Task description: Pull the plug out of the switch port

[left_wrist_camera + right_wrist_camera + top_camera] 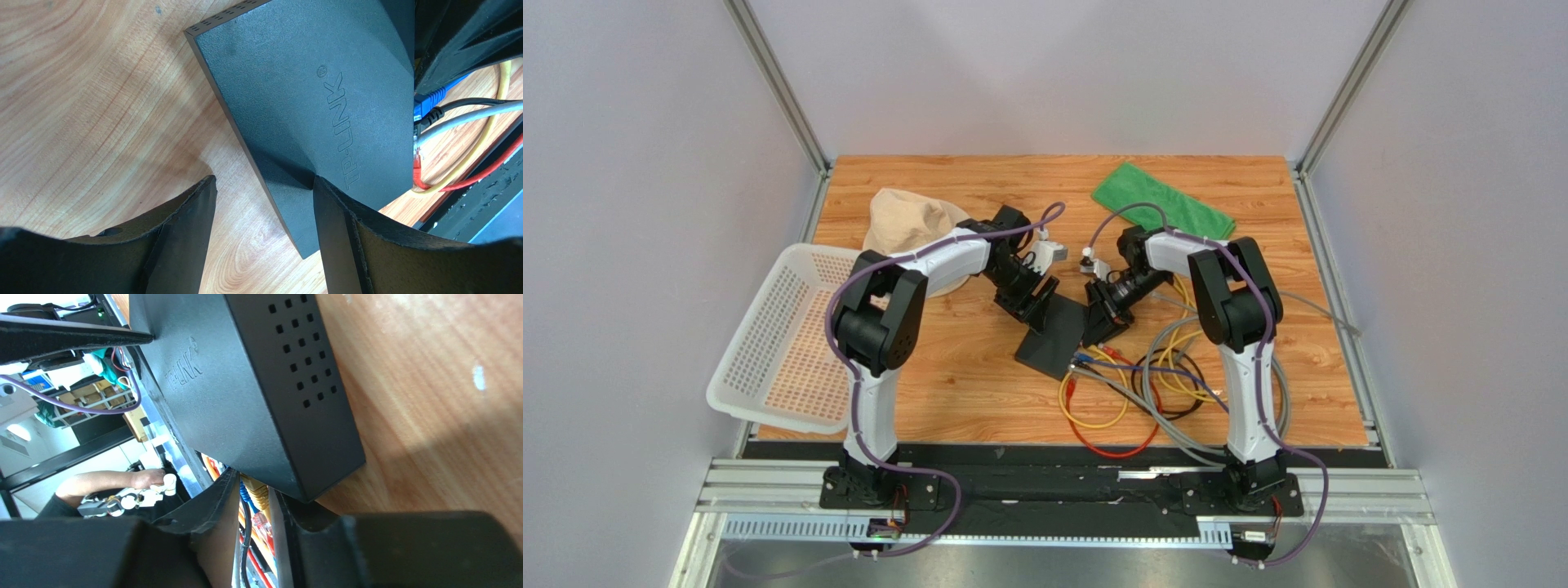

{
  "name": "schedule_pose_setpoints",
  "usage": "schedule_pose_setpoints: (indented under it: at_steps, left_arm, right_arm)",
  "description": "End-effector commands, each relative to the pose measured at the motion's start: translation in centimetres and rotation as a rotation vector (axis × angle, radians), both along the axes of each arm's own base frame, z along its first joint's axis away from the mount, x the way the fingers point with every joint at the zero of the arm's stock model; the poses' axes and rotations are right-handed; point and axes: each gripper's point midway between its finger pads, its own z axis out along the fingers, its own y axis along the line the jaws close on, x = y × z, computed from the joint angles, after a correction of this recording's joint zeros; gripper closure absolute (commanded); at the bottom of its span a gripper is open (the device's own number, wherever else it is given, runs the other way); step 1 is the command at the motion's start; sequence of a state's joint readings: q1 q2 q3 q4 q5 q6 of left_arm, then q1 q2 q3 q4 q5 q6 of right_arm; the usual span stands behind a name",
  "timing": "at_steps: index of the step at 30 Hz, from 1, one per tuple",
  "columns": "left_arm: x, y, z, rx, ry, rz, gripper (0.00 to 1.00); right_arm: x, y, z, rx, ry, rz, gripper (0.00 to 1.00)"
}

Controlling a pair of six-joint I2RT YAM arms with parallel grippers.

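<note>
The switch (1053,333) is a flat matte-black box lying at the table's middle; it fills the left wrist view (307,92) and the right wrist view (245,386). My left gripper (1028,298) is open (264,184): one finger (344,239) rests on the switch's top and the other stands over bare wood beside its edge. My right gripper (1100,321) sits at the socket edge, jaws drawn narrow (251,505) around a yellow plug (261,489). A blue plug and a black cable lie beside the yellow plug.
A tangle of yellow, red, grey and black cables (1136,386) lies in front of the switch. A white basket (787,337) hangs over the left edge. A beige cloth (903,221) and a green cloth (1161,199) lie at the back.
</note>
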State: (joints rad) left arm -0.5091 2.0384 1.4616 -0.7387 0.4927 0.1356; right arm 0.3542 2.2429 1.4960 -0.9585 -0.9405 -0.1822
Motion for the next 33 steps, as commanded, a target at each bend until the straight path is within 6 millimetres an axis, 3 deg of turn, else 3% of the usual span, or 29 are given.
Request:
schedule_pose_setpoints:
  at_steps: [1,7,10,11,14,17,20,24,28,33]
  left_arm:
    - [0.4,0.1,-0.8,0.012,0.004,-0.004,0.32]
    - [0.6,0.3,-0.6,0.021,-0.009,-0.002,0.32]
    - [2.6,1.1,0.7,0.064,-0.118,0.045,0.27]
    - [3.5,1.1,2.7,0.045,-0.192,0.055,0.26]
    - [5.1,1.3,6.2,0.015,-0.346,0.050,0.25]
    - [4.8,1.0,8.6,-0.030,-0.377,0.042,0.26]
    - [2.8,-0.2,8.8,-0.131,-0.330,-0.007,0.34]
    - [-0.1,-1.7,7.3,-0.222,-0.148,-0.047,0.72]
    - [0.0,-1.8,5.6,-0.186,-0.130,-0.046,0.97]
    - [0.8,-1.3,3.1,-0.115,-0.098,-0.028,1.00]
  right_arm:
    - [2.3,-0.6,-3.3,-0.086,-0.109,0.002,0.79]
    - [2.6,-0.9,-3.8,-0.112,-0.111,-0.007,0.88]
    - [2.6,-0.9,-3.9,-0.124,-0.114,-0.007,0.90]
    - [2.8,-1.0,-4.0,-0.129,-0.117,-0.008,0.90]
    - [3.4,-0.9,-3.9,-0.137,-0.131,-0.009,0.91]
    - [4.4,-0.6,-3.8,-0.140,-0.140,-0.014,0.92]
    - [5.4,0.1,-3.8,-0.130,-0.153,-0.010,0.92]
    - [6.1,0.7,-4.3,-0.135,-0.139,0.008,0.92]
    - [6.6,0.8,-4.7,-0.142,-0.142,0.016,0.92]
    - [6.4,0.8,-4.7,-0.136,-0.136,0.015,0.92]
